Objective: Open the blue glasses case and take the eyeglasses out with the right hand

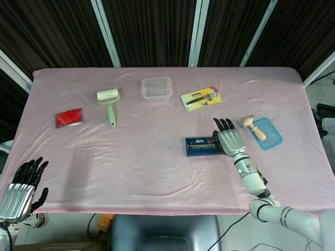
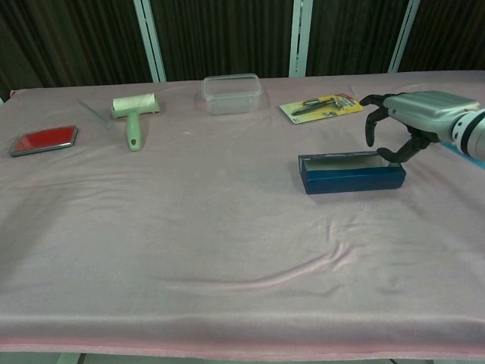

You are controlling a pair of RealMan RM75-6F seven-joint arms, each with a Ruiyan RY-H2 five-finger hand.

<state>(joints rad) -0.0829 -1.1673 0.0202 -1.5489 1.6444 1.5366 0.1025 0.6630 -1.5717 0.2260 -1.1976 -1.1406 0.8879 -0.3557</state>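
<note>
Right hand [image 2: 405, 125] raised, fingers curled but apart, nothing held; thumb tip hung at the right end of the blue glasses case [image 2: 350, 173]. Case lies just below and nearer than the fingertips, lid already lifted, interior exposed. Eyeglasses cannot be made out inside. Opening step judged done; next, fingers to be lowered into the case for a pinch.

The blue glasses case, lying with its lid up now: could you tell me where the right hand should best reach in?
Probably from above. The blue glasses case lies flat, long side across the table, its lid raised at the far edge, so the top is open. The right hand hovers over its right end. Fingers could dip into the trough mid-length; the eyeglasses themselves are not visible.
</note>
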